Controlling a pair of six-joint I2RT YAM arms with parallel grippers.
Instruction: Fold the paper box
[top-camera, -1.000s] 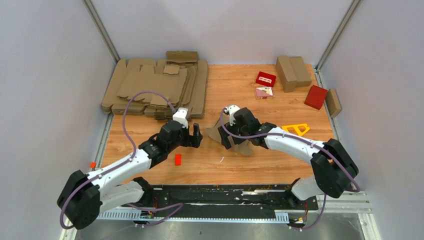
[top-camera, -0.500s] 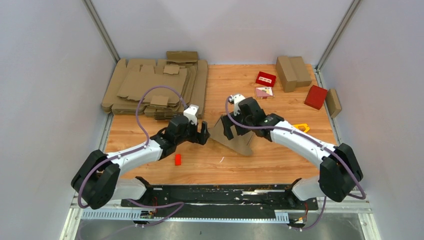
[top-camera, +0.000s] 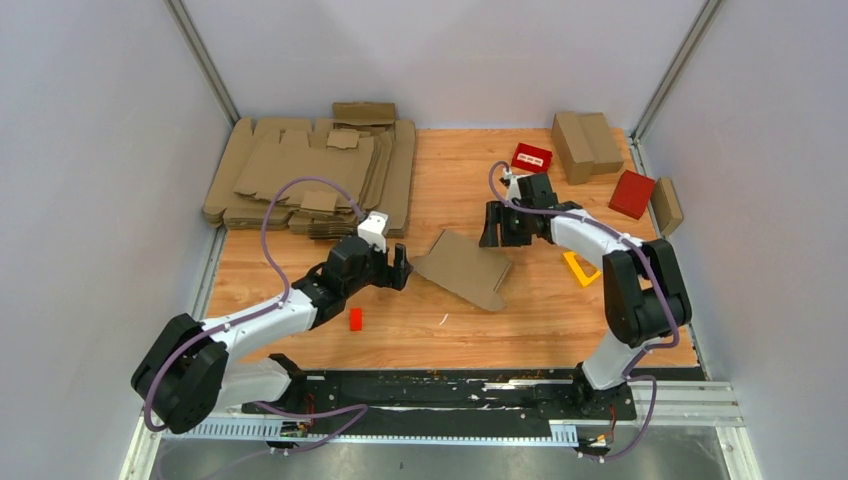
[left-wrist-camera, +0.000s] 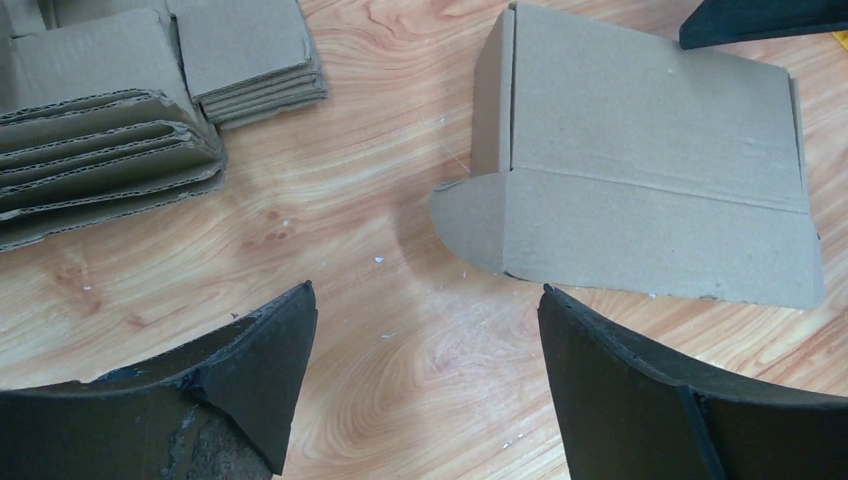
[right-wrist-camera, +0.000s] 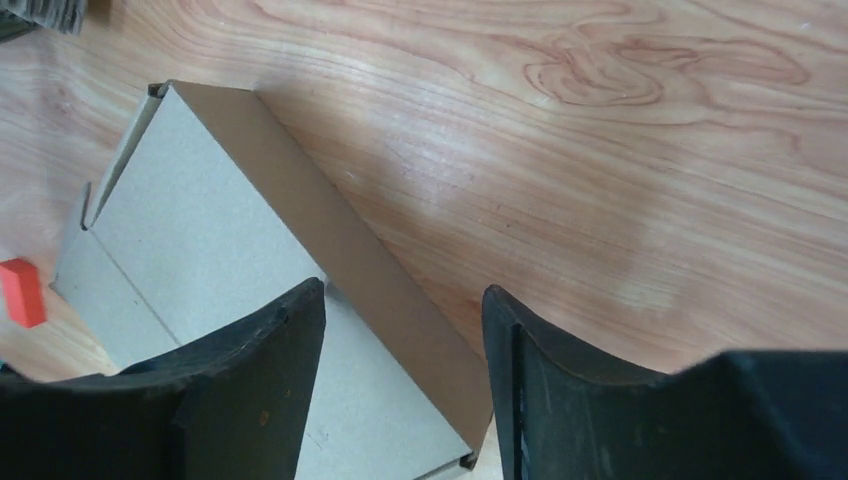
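Observation:
The paper box (top-camera: 465, 268) is a partly folded brown cardboard piece lying flat on the wooden table. In the left wrist view the paper box (left-wrist-camera: 650, 170) shows a rounded tab and a side flap on its left. My left gripper (top-camera: 397, 268) sits just left of it, open, with only bare wood between its fingers (left-wrist-camera: 425, 292). My right gripper (top-camera: 503, 228) hovers over the box's far right corner. It is open (right-wrist-camera: 404, 290), and the sloping edge of the paper box (right-wrist-camera: 200, 240) passes under the gap without touching either finger.
A stack of flat cardboard blanks (top-camera: 310, 175) fills the back left. Folded brown boxes (top-camera: 585, 143) and red boxes (top-camera: 531, 157) sit at the back right. A yellow triangular frame (top-camera: 582, 268) lies beside the right arm. A small red block (top-camera: 355, 319) lies near the left arm.
The box was tilted up at the right gripper a second ago; it now lies flat. The right gripper has drawn back toward the far right. The left gripper moved in toward the box's left edge.

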